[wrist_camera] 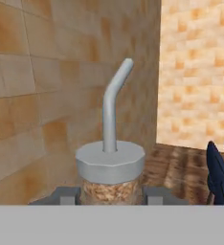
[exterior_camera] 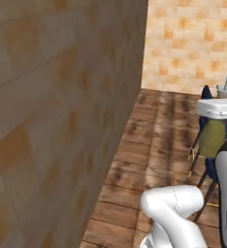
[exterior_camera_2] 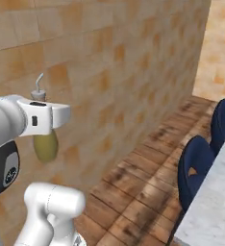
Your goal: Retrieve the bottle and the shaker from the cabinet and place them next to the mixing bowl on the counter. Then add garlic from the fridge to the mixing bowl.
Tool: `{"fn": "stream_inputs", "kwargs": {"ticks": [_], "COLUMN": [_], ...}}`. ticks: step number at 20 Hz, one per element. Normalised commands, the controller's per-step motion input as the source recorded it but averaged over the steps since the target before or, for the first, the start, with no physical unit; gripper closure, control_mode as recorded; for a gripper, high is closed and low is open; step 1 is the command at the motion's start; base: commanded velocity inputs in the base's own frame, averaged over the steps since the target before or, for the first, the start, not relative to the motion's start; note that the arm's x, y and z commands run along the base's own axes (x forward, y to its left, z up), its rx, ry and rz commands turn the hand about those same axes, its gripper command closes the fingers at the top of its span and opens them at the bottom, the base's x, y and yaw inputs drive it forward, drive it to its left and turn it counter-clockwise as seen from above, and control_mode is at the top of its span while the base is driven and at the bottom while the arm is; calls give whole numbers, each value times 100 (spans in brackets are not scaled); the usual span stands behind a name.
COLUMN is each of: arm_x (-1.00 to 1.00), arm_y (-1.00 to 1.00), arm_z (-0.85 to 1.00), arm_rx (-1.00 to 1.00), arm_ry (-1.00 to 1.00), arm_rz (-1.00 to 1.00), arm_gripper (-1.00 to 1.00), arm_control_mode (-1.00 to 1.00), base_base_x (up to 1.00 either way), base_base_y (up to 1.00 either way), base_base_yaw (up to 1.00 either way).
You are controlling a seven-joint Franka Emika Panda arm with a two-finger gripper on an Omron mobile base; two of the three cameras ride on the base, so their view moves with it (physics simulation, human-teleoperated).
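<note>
My gripper [wrist_camera: 110,194] is shut on the neck of the bottle [wrist_camera: 110,163], just under its grey cap and bent pale spout. From the left base view the bottle [exterior_camera: 213,138] hangs upright below the white hand [exterior_camera: 217,109], its olive-yellow body well above the floor. In the right base view the same bottle [exterior_camera_2: 45,145] hangs at the left under the gripper [exterior_camera_2: 41,126]. A corner of the marble counter [exterior_camera_2: 211,202] shows at the lower right. The shaker, cabinet, mixing bowl, garlic and fridge are out of view.
A tan tiled wall [exterior_camera: 62,111] runs close along the left, and a lighter tiled wall [exterior_camera: 193,43] stands beyond. Two blue chairs [exterior_camera_2: 195,169] stand beside the counter on the wooden plank floor [exterior_camera: 149,145].
</note>
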Motion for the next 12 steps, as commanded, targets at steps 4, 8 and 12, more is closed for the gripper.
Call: {"fn": "stream_inputs", "kwargs": {"ticks": [4, 8, 12], "arm_x": [0, 0, 0], "arm_y": [0, 0, 0], "arm_z": [0, 0, 0], "arm_rx": [0, 0, 0], "arm_ry": [0, 0, 0], "arm_rz": [0, 0, 0], "arm_gripper": [100, 100, 100], "arm_control_mode": [100, 100, 100], "base_base_x": [33, 48, 95], "base_base_y": [56, 100, 82], "base_base_yaw": [-74, -37, -52]}}
